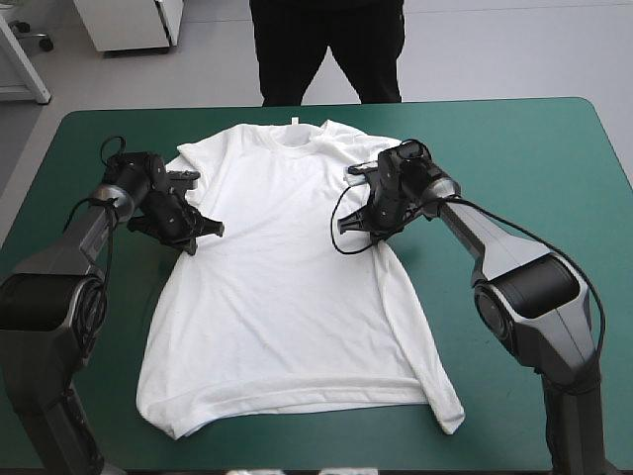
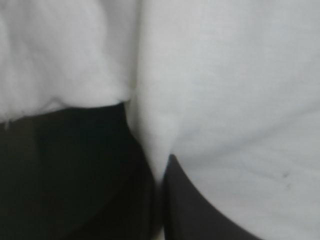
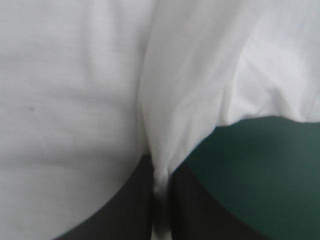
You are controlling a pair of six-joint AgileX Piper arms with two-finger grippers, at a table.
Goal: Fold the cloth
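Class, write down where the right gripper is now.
High view: the right gripper is on the far half of the T-shirt's right side, shut on a pinch of cloth, across from the left gripper.

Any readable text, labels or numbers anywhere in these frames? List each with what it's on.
None readable.
T-shirt: plain white, no print in any view.
Small tab at its collar: too small to tell if it carries text.
No markings visible on the teal-green cover, left gripper or right gripper.
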